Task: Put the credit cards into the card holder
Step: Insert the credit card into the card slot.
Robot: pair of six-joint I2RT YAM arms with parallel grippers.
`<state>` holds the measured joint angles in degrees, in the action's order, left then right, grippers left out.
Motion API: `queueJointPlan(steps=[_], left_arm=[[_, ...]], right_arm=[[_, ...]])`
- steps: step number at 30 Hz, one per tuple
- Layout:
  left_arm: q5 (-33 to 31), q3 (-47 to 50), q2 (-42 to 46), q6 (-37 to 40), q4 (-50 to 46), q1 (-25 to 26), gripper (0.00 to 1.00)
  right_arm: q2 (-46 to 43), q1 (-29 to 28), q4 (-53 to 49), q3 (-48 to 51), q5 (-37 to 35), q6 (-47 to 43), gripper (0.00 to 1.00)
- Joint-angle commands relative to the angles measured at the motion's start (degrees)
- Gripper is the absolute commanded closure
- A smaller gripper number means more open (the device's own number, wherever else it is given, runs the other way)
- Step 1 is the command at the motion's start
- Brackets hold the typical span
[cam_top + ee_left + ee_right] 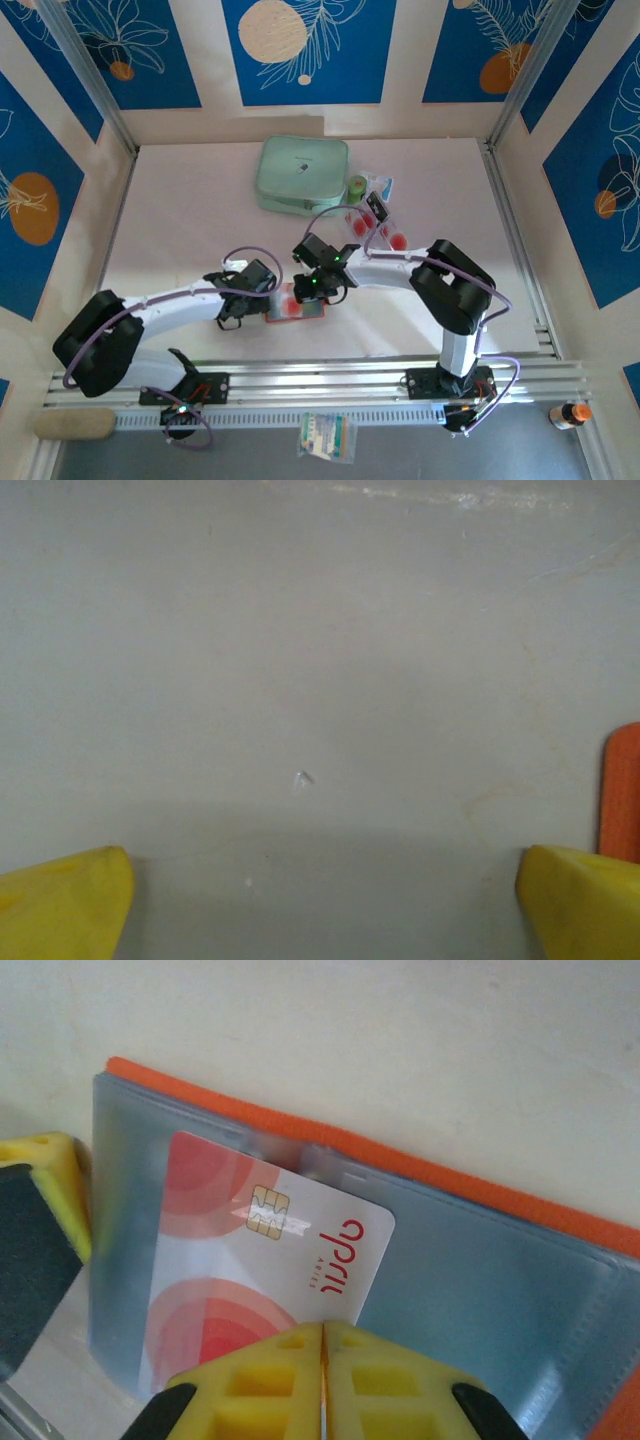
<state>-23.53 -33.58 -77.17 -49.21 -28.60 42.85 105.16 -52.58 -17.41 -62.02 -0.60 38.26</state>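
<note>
While lying flat on the open card holder (500, 1260), just ahead of the right hand (322, 1360), reads as light, thin, stiff plastic: one credit card (270, 1250), glossy, probably slippery, hard to lift off a flat surface. Won't flop; could skid if pushed off-centre. Seems to have its far edge tucked slightly under the clear pocket film, not sure. Marking right hand as fully closed, fingers pressed together with nothing between, tips at the card's near edge; touching or hovering, cannot tell. Best worked from that near edge, pushing sideways to the left into the pocket. Expect soft film and light holder to shift. Marking left hand (320, 900) as spread wide over bare worktop (300, 680), holder's orange edge just outside its right finger. Noting more credit cards (385, 228) well beyond the right hand, beside a mint-green case (302, 173).
</note>
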Motion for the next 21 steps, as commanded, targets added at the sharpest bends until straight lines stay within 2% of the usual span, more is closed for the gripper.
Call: queueJointPlan(steps=[1, 11, 21], left_arm=[[1.49, 0.14, -2.18, 0.52, 0.34, -0.58, 0.0], [1.46, 0.36, -0.12, 0.48, 0.49, -0.61, 0.0], [-1.23, -0.39, 8.61, -0.59, -3.93, -0.63, 0.0]], right_arm=[[2.33, -1.17, -1.72, -2.84, 1.17, -1.24, 0.94], [5.18, -3.23, -1.92, -7.02, 3.68, -0.3, 0.97], [-1.04, -1.8, -2.26, -5.06, 3.27, 0.23, 0.96]])
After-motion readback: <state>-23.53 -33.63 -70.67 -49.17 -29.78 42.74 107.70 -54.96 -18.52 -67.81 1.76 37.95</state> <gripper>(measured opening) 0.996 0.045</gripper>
